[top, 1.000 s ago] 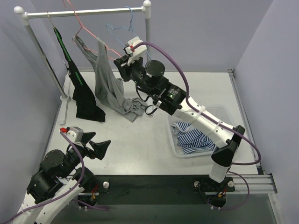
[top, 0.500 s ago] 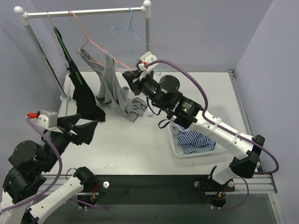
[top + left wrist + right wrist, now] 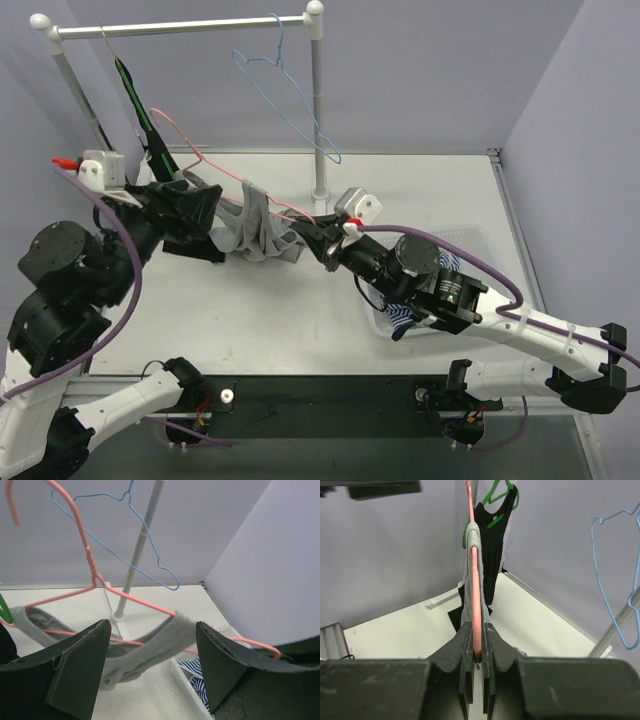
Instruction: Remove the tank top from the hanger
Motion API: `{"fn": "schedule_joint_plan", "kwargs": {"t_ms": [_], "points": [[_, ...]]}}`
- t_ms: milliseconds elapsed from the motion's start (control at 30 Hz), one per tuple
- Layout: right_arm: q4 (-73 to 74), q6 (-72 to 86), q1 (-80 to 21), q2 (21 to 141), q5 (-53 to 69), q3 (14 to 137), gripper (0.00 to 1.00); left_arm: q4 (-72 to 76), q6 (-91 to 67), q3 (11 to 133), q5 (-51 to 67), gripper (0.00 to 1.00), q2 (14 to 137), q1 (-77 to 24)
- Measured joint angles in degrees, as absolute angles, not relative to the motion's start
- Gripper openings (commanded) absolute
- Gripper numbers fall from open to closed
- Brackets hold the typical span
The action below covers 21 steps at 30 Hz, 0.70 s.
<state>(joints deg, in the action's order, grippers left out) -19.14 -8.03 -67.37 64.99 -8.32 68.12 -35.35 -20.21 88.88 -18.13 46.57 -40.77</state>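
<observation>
The grey tank top (image 3: 255,232) hangs on a pink hanger (image 3: 200,150) that is off the rail and tilted low over the table. My right gripper (image 3: 318,236) is shut on the hanger's right end; the right wrist view shows the pink wire (image 3: 475,590) pinched between its closed fingers, with a grey strap (image 3: 472,535) over it. My left gripper (image 3: 195,205) is open just left of the tank top. In the left wrist view a grey strap (image 3: 165,640) and the pink hanger (image 3: 90,565) lie beyond its spread fingers (image 3: 75,670).
A black tank top (image 3: 180,215) on a green hanger hangs from the rack rail (image 3: 180,25) at the left. An empty blue hanger (image 3: 290,90) hangs by the rack's right post (image 3: 320,120). A clear bin with striped cloth (image 3: 400,322) sits under the right arm.
The right gripper has pulled the pink hanger off the rail, down and toward the near side, the tank top with it. The left arm has risen and swung up to the tank top.
</observation>
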Motion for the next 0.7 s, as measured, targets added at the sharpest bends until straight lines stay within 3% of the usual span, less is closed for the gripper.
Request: {"fn": "schedule_joint_plan", "kwargs": {"t_ms": [533, 700], "points": [[-20.62, -8.82, -71.05, 57.34, -10.72, 60.2, 0.0, -30.52, -18.63, 89.86, -25.28, 0.74, 56.05, -39.59], [-20.86, -8.12, -71.79, 56.34, -10.63, 59.46, 0.0, -28.8, -17.76, 89.38, -22.39, 0.68, 55.27, -36.23]]}}
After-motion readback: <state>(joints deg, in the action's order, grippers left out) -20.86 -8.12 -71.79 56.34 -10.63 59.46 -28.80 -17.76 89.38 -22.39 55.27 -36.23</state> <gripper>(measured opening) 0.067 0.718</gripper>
